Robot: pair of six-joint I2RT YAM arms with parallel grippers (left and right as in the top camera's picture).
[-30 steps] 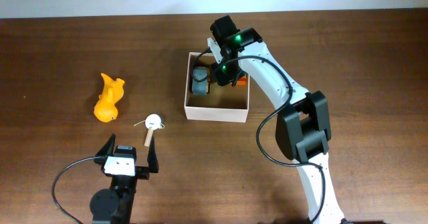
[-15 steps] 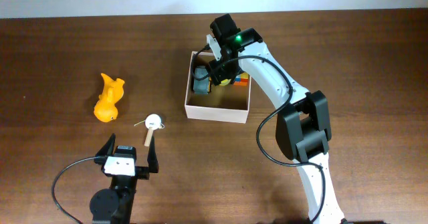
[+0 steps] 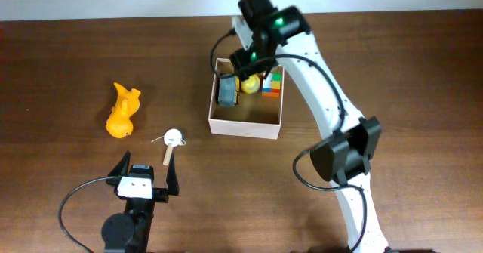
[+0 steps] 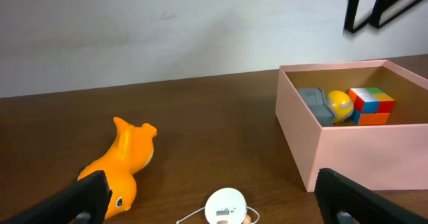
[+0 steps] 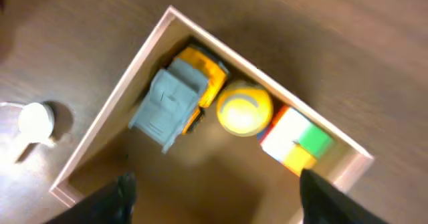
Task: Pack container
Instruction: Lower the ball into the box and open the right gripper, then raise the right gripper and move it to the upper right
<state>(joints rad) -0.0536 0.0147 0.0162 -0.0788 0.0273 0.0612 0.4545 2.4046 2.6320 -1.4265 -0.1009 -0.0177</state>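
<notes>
The container (image 3: pixel 246 126) is a shallow white-walled box with a tan inside, at the table's middle back. In it lie a grey and yellow toy truck (image 3: pixel 226 91), a yellow ball (image 3: pixel 249 84) and a colour cube (image 3: pixel 272 82); all show in the right wrist view, truck (image 5: pixel 175 97), ball (image 5: pixel 245 107), cube (image 5: pixel 296 142). My right gripper (image 5: pixel 214 200) is open and empty above the box. My left gripper (image 4: pixel 214 217) is open and empty near the front edge, in front of a white disc toy (image 4: pixel 226 204).
An orange toy animal (image 3: pixel 122 109) lies at the left, also in the left wrist view (image 4: pixel 120 165). The white disc toy with a wooden stick and string (image 3: pixel 172 140) lies between it and the container (image 4: pixel 348 150). A pale wall runs along the table's far edge.
My right gripper has risen and pulled back from the container's inside. The yellow ball and colour cube now show in the box. The left arm has not moved.
</notes>
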